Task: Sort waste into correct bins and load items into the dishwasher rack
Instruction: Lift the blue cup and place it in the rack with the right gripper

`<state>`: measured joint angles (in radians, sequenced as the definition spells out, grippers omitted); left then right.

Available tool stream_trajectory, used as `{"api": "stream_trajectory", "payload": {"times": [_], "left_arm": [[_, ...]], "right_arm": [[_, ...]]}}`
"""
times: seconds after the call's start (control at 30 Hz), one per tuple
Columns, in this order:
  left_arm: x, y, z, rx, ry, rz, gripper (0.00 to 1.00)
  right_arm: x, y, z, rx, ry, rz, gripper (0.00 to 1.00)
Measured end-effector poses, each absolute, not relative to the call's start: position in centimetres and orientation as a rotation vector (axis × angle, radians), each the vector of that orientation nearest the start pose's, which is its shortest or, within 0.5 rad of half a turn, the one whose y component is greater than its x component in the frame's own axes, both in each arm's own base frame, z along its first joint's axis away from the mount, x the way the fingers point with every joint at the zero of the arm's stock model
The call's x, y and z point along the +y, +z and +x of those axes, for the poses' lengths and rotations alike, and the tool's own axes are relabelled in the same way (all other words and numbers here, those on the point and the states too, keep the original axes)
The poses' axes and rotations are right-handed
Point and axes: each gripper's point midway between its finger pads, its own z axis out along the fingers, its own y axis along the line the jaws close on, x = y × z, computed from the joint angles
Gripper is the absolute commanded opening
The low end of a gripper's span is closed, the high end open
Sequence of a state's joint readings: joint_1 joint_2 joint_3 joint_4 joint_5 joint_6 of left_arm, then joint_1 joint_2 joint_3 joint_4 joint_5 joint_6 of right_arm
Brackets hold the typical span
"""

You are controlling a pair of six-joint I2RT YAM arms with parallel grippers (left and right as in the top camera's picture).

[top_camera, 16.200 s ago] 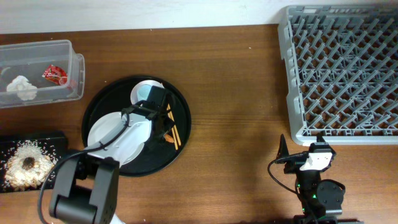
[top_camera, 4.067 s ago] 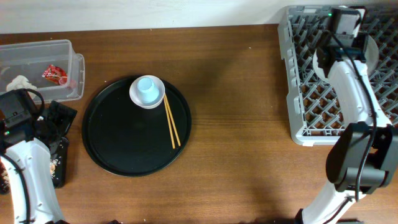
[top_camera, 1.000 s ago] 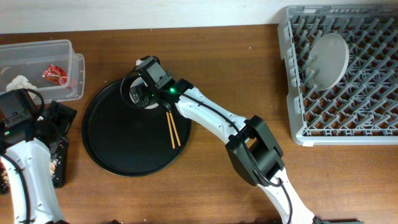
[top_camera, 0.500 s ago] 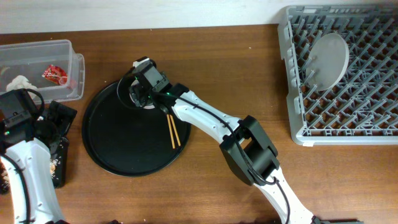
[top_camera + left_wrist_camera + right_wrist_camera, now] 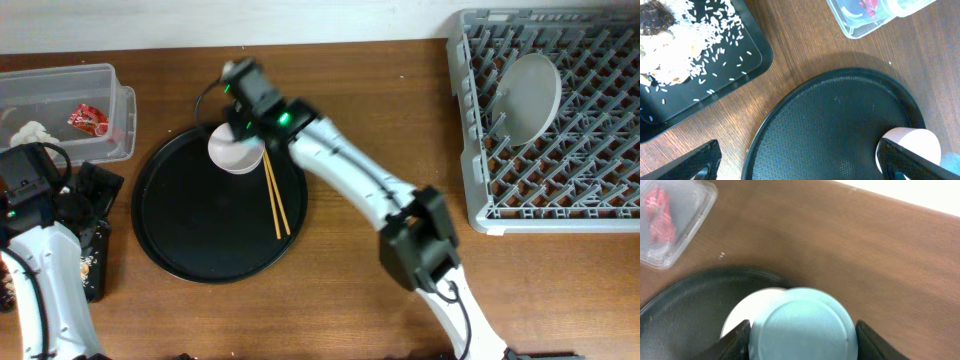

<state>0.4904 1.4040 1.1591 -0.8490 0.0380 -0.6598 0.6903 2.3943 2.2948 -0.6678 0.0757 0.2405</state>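
Observation:
A small white cup sits at the back of the round black tray. My right gripper is shut on a pale blue cup, lifted off the white one, one finger against each side. From overhead the right gripper reaches in from the right over the white cup. Two chopsticks lie on the tray beside it. The white plate stands in the grey dishwasher rack. My left gripper hangs open to the left of the tray, holding nothing.
The clear tub at the back left holds a red-and-white wrapper and a white tissue. The black box carries rice flakes and a brown lump. My left arm covers much of the box from overhead.
The right gripper's jaws have closed in onto the pale blue cup, and its wrist has shifted toward the table's back edge. The white cup now looks empty from overhead. The left arm has risen and its gripper has opened wider.

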Motion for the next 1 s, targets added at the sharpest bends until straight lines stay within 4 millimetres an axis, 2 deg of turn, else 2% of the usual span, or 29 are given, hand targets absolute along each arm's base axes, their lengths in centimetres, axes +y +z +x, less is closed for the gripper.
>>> {"api": "stream_trajectory", "payload": {"times": [0.03, 0.07, 0.1, 0.13, 0.2, 0.23, 0.27, 0.3, 0.33, 0.4, 0.5, 0.53, 0.57, 0.63, 0.7, 0.73, 0.77, 0.8, 0.83, 0.87, 1.0], "left_arm": [[15.5, 15.4, 30.4, 2.245, -0.105, -1.44, 0.99], [15.5, 15.4, 30.4, 2.245, -0.105, -1.44, 0.99], [15.5, 15.4, 30.4, 2.245, -0.105, -1.44, 0.99], [15.5, 15.4, 30.4, 2.245, -0.105, -1.44, 0.99], [15.5, 15.4, 30.4, 2.245, -0.105, -1.44, 0.99], [15.5, 15.4, 30.4, 2.245, -0.105, -1.44, 0.99], [15.5, 15.4, 30.4, 2.245, -0.105, -1.44, 0.99], [15.5, 15.4, 30.4, 2.245, -0.106, -1.441, 0.99], [15.5, 15.4, 30.4, 2.245, -0.105, -1.44, 0.99], [15.5, 15.4, 30.4, 2.245, -0.105, -1.441, 0.99], [15.5, 15.4, 30.4, 2.245, -0.105, -1.44, 0.99], [15.5, 15.4, 30.4, 2.245, -0.105, -1.44, 0.99], [15.5, 15.4, 30.4, 2.245, -0.105, -1.44, 0.99], [15.5, 15.4, 30.4, 2.245, -0.105, -1.44, 0.99], [15.5, 15.4, 30.4, 2.245, -0.105, -1.44, 0.99], [15.5, 15.4, 30.4, 2.245, -0.105, -1.44, 0.99], [15.5, 15.4, 30.4, 2.245, -0.105, -1.44, 0.99], [15.5, 15.4, 30.4, 2.245, -0.105, -1.44, 0.99], [15.5, 15.4, 30.4, 2.245, -0.105, -1.44, 0.99], [15.5, 15.4, 30.4, 2.245, -0.105, -1.44, 0.99], [15.5, 15.4, 30.4, 2.245, -0.105, -1.44, 0.99]], "right_arm": [[36.8, 19.1, 51.8, 2.295, 0.36, -0.424, 0.53], [31.7, 23.6, 53.8, 2.266, 0.334, -0.319, 0.53], [29.7, 25.0, 54.2, 2.264, 0.317, -0.281, 0.53], [23.1, 29.3, 55.8, 2.22, 0.272, -0.153, 0.53], [14.5, 32.7, 56.3, 2.208, 0.2, 0.001, 0.53], [8.5, 34.5, 56.6, 2.184, 0.144, 0.114, 0.53], [1.2, 36.0, 56.1, 2.155, 0.069, 0.253, 0.53], [-5.0, 36.7, 54.9, 2.144, 0.003, 0.374, 0.53], [-9.2, 37.0, 54.0, 2.131, -0.042, 0.458, 0.53], [-18.6, 36.5, 50.5, 2.122, -0.15, 0.662, 0.53], [-27.3, 35.4, 45.6, 2.108, -0.246, 0.876, 0.53], [-29.0, 34.8, 44.6, 2.107, -0.264, 0.921, 0.53], [-31.5, 33.3, 43.1, 2.122, -0.286, 0.994, 0.53], [-34.1, 30.1, 41.5, 2.168, -0.302, 1.087, 0.54], [-35.9, 26.8, 40.2, 2.217, -0.306, 1.163, 0.53], [-37.0, 24.2, 39.2, 2.259, -0.303, 1.221, 0.53], [-37.4, 22.9, 38.7, 2.279, -0.302, 1.249, 0.54], [-37.9, 21.7, 38.1, 2.296, -0.3, 1.276, 0.59], [-38.4, 20.7, 37.4, 2.309, -0.299, 1.308, 0.67], [-38.6, 20.6, 37.1, 2.31, -0.3, 1.315, 0.72], [-38.4, 20.5, 37.3, 2.315, -0.297, 1.311, 0.77]]}}
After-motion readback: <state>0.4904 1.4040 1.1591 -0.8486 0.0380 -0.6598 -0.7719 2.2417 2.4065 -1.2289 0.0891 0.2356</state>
